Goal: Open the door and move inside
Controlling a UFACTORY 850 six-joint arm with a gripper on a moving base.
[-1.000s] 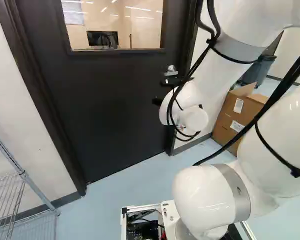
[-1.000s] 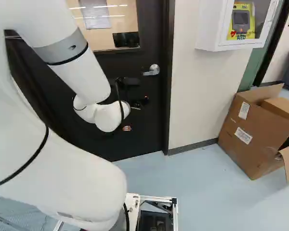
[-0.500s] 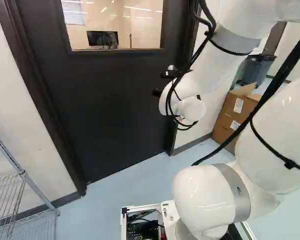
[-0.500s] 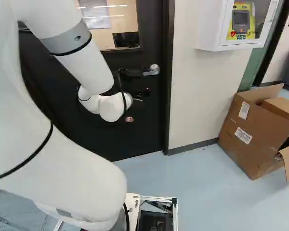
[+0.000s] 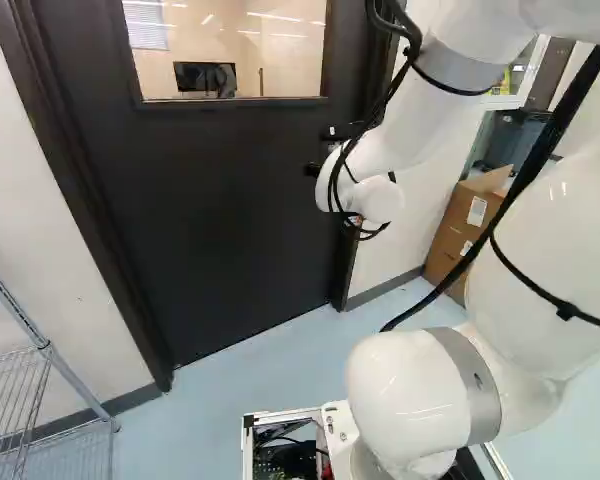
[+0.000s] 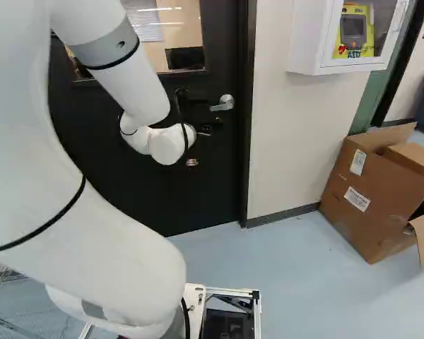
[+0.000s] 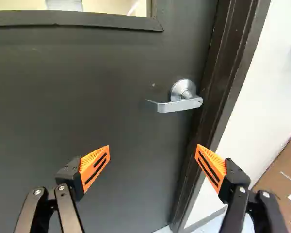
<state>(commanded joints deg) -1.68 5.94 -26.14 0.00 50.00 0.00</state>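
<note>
The dark door (image 5: pixel 230 210) with a window stands closed in its frame. In the right base view the gripper (image 6: pixel 202 114) is in front of the door, just beside the silver lever handle (image 6: pixel 223 103); the white wrist partly covers it. The wrist view shows the gripper (image 7: pixel 152 151) wide open, nothing between its orange pads. Ahead of the fingers and clear of them, the lever handle (image 7: pixel 178 105) lies nearly level, closer to the frame-side finger's line. Its round mount is near the door's edge.
Right of the door, the wall carries a white AED cabinet (image 6: pixel 346 35); an opened cardboard box (image 6: pixel 374 191) sits on the floor below. A wire shelf (image 5: pixel 45 350) stands at the left. The dark door frame (image 7: pixel 223 82) borders the handle side.
My arm has lifted the gripper up in front of the door, to about the handle's height. The base, door and handle have not moved.
</note>
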